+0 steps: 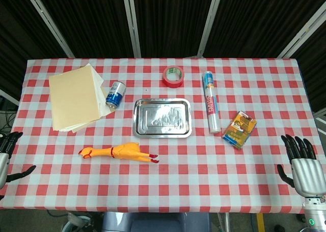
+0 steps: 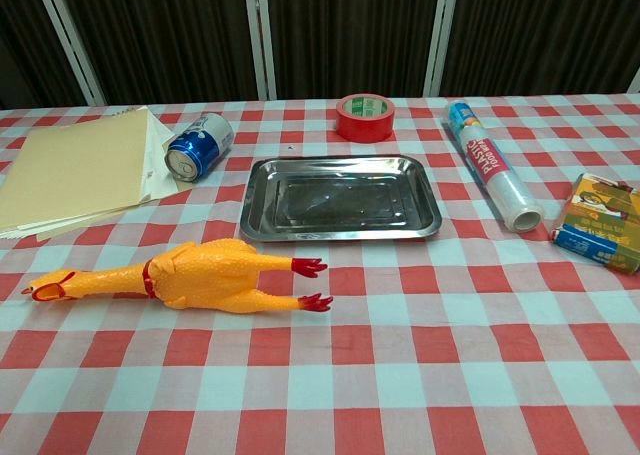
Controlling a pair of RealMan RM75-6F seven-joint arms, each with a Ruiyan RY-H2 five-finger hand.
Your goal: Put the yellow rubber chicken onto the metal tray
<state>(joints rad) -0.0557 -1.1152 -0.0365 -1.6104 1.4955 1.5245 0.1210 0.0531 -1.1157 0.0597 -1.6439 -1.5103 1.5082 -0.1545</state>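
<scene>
Both my hands, left hand [image 1: 6, 155] and right hand [image 1: 304, 165], hang spread and holding nothing while the yellow rubber chicken [image 2: 190, 275] lies just before the metal tray [image 2: 340, 197], near a roll [image 2: 493, 165] lettered "PLASTIC".

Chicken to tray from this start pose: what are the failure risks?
1. The rubber chicken is long and lies flat; gripped near the head or feet, it may droop and catch the metal tray rim.
2. The tray is shallow and shiny, so it might slide if nudged, towards the blue can or red tape roll close behind.
3. Both the left hand and right hand start open at the table's edges: long reach.
</scene>
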